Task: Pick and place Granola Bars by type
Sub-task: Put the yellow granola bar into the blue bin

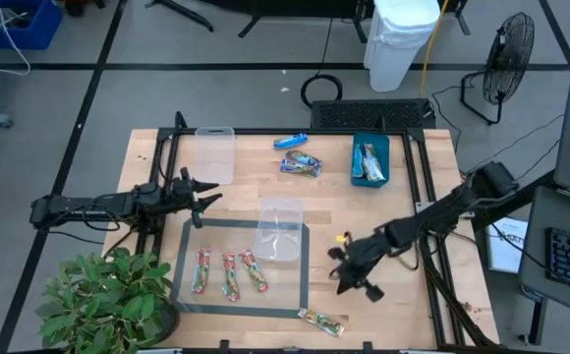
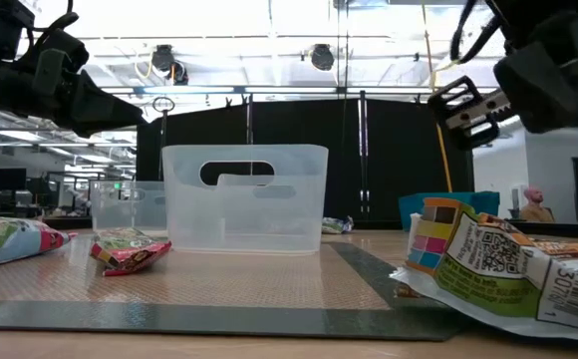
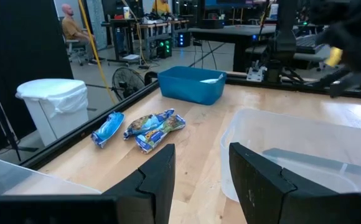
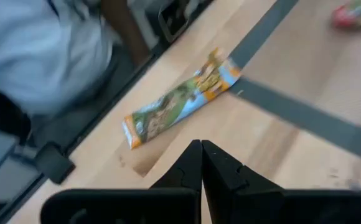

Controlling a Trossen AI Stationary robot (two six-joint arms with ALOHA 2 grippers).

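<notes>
The wooden worktop (image 1: 364,211) carries a grey tape rectangle (image 1: 179,265) towards its near-left corner. Inside the tape lie three red-and-green bars (image 1: 229,273) side by side. A clear tub (image 1: 281,229) stands across the rectangle's far-right corner, and a second clear tub (image 1: 215,154) sits near the far edge, left of centre.

Towards the far edge, right of the second tub, lie a blue bar (image 1: 290,142) and just beside it two more bars (image 1: 302,164), close together with teal and tan wrappers. A teal tray (image 1: 370,159) near the far-right part of the worktop holds further bars; how many cannot be told. One gold-green bar (image 1: 321,321) lies alone at the near edge, just outside the tape's near-right corner; the right wrist view shows it on bare wood beside the tape.

The left pincer (image 1: 206,197) hovers over the left side of the worktop, between the two tubs, its fingers (image 3: 157,180) spread and holding nothing. The right pincer (image 1: 349,270) hangs over the bare wood right of the tape rectangle, with the gold-green bar lying between it and the near edge; its fingers (image 4: 190,169) are pressed together and empty.

A potted plant (image 1: 103,300) overhangs the near-left corner. Beyond the far edge stand a white bin (image 1: 400,39) and a floor fan (image 1: 508,54).
</notes>
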